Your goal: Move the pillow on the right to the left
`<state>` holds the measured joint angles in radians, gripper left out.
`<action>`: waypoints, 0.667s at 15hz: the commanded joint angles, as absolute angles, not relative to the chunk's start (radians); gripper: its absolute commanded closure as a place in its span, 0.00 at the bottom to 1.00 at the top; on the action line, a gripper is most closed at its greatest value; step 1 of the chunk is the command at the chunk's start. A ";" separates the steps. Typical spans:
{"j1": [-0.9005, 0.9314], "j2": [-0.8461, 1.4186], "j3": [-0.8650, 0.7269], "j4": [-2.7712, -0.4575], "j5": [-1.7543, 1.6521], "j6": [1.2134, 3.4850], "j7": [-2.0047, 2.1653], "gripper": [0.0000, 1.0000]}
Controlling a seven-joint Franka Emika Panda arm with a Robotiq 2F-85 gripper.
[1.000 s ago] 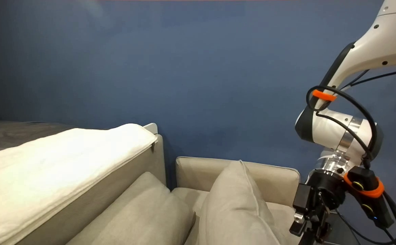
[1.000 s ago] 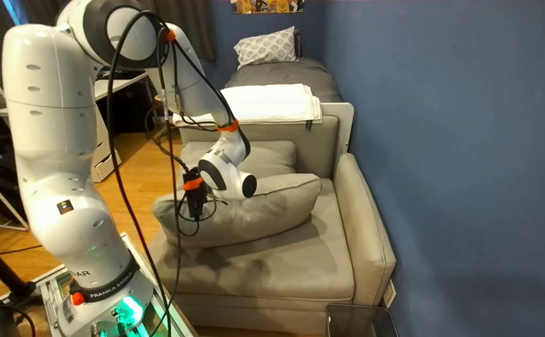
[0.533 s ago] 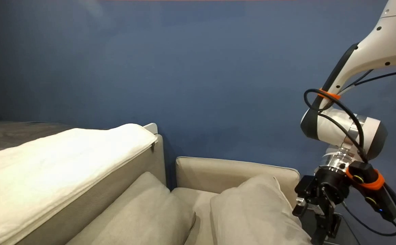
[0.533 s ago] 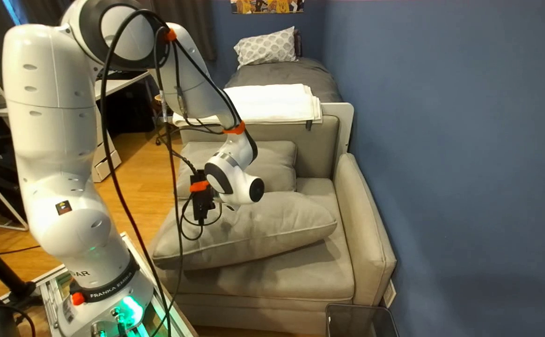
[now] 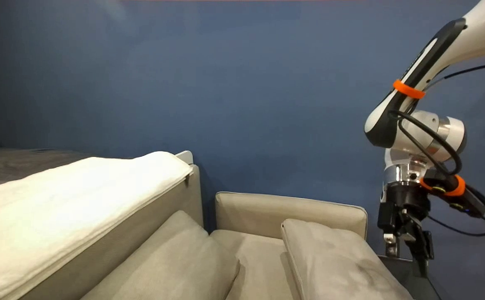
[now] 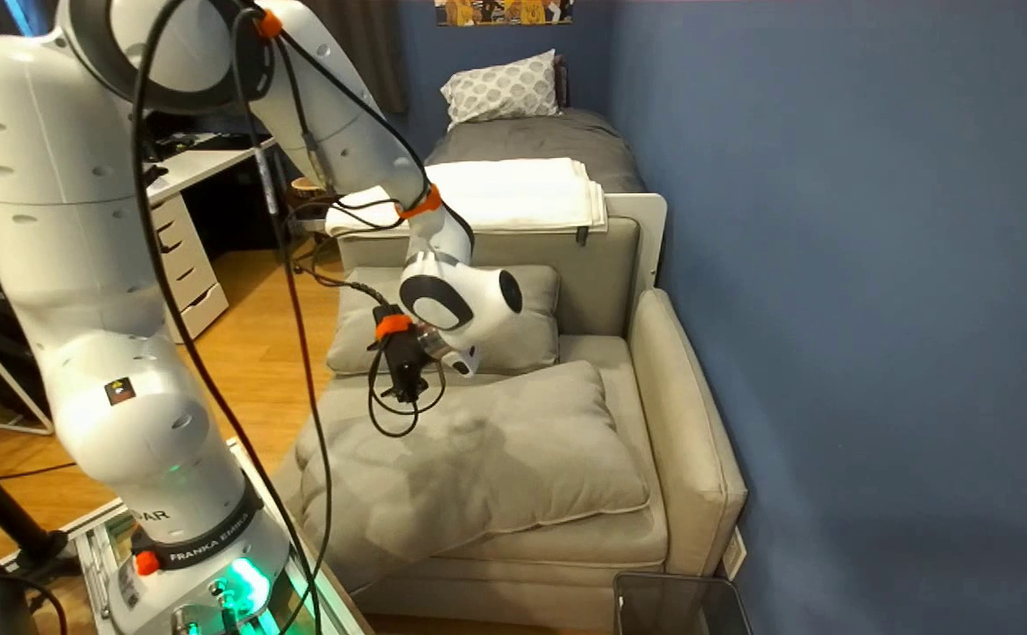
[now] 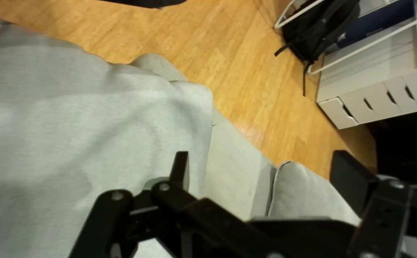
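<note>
2nd cushion (image 5: pixel 180 262), armrest (image 6: pixel 685 406) nr pillow (image 6: pixel 496 476)

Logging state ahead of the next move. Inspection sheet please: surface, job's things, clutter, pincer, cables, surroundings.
Surface: sofa seat, beige fabric.
Job's things: target pillow, lying creased on the seat, one corner past its edge in an exterior view.
Clutter: second pillow leaning at the backrest; white cloth along the backrest's top; dark bin near the seat.
Pincer: open; nothing seen in its grip.
Cables: black cables looped along the arm and hanging near the pincer.
Surroundings: blue wall, bed, drawer unit, black bag.
</note>
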<state>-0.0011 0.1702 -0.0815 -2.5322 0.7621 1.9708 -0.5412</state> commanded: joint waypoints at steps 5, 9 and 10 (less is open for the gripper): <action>0.012 -0.146 -0.017 -2.478 0.292 1.885 -0.107 0.00; 0.020 -0.263 0.035 -2.446 0.097 1.823 -0.007 0.00; 0.023 -0.286 0.048 -2.443 0.053 1.820 0.004 0.00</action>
<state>0.0126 -0.1997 0.0147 -2.4478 0.1747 1.8566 -0.0621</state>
